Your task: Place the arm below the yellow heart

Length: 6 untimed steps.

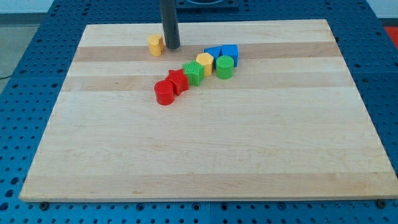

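My tip [171, 46], a bare rod holding nothing, sits just right of what seems the yellow heart [155, 45]; next, swing round beneath it.

The tabletop [205, 149] is pale wood, matt and smooth, with lengthwise grain in lighter and darker bands. Around it lies a blue perforated surface [379, 87], apparently metal or plastic. The rod ending in my tip [172, 47] looks dark, smooth and slightly glossy. The yellow heart [155, 45], red cylinder [164, 93] and green cylinder [225, 67] look like matt plastic with faintly ribbed sides.
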{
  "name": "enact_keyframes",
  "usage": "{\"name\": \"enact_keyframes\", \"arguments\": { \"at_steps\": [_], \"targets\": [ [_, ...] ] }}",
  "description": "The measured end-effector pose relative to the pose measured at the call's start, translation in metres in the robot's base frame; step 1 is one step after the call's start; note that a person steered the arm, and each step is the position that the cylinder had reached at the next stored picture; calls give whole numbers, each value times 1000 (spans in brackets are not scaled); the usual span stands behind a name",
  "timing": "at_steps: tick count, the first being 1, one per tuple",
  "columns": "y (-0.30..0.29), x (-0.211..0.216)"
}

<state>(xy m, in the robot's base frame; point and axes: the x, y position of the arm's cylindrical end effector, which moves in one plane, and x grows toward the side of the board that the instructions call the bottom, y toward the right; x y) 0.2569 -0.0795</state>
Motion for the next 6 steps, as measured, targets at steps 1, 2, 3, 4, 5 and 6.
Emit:
{"name": "enact_keyframes", "arguments": {
  "at_steps": [1, 2, 3, 4, 5, 6],
  "targets": [
    [-20, -35],
    [-33, -32],
    [-34, -1],
    [-37, 19],
    [-37, 24],
    [-36, 62]
  ]
}}
